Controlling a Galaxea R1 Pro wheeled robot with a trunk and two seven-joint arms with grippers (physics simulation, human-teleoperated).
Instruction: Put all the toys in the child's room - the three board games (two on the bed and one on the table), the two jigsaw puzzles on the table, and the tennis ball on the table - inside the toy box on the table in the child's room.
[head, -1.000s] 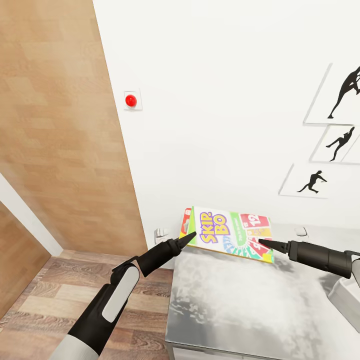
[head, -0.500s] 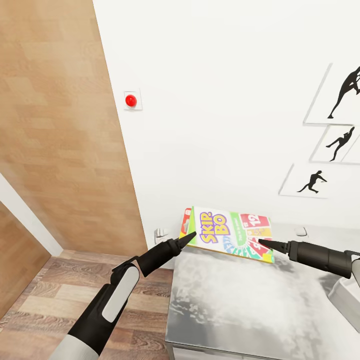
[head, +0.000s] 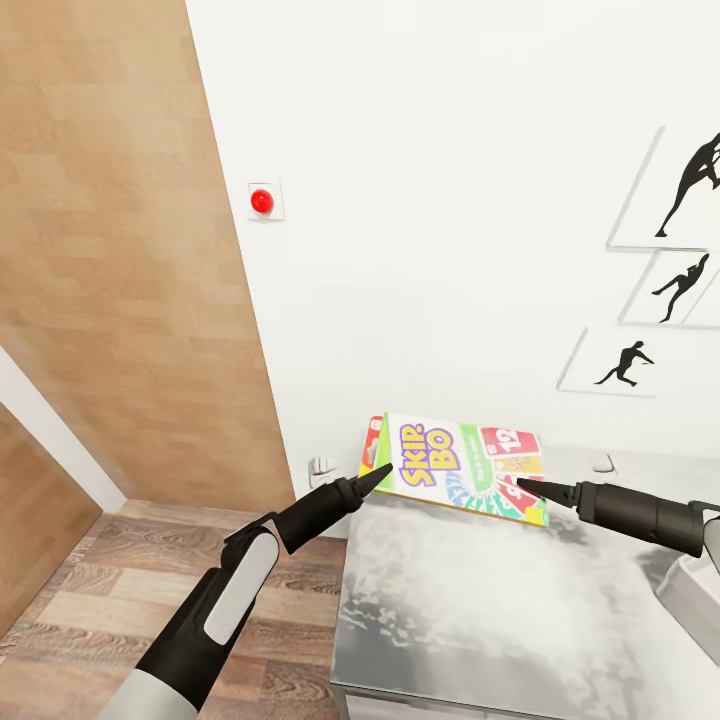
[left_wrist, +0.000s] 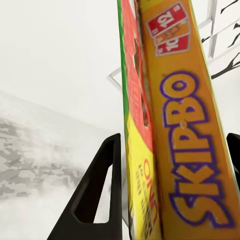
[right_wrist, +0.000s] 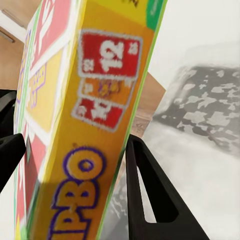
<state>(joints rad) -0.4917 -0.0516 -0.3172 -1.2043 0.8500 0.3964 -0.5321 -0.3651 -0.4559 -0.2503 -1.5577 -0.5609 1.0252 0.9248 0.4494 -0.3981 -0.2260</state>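
Note:
A colourful Skip-Bo board game box (head: 455, 465) hangs tilted just above the grey mottled bed (head: 480, 610), by the wall. My left gripper (head: 383, 472) grips its left edge and my right gripper (head: 522, 487) grips its right edge. In the left wrist view the orange Skip-Bo box (left_wrist: 192, 150) sits between the black fingers (left_wrist: 97, 190) of my left gripper (left_wrist: 174, 139), and a second red-and-yellow box (left_wrist: 137, 150) is pressed flat against it. In the right wrist view the same Skip-Bo box (right_wrist: 95, 100) is in my right gripper (right_wrist: 70, 130), one finger (right_wrist: 145, 190) against its side.
A white wall with a red button (head: 262, 201) and framed black silhouettes (head: 680, 200) stands right behind the bed. A wooden panel (head: 110, 250) and wood floor (head: 120, 570) lie to the left. A white object (head: 695, 595) shows at the right edge.

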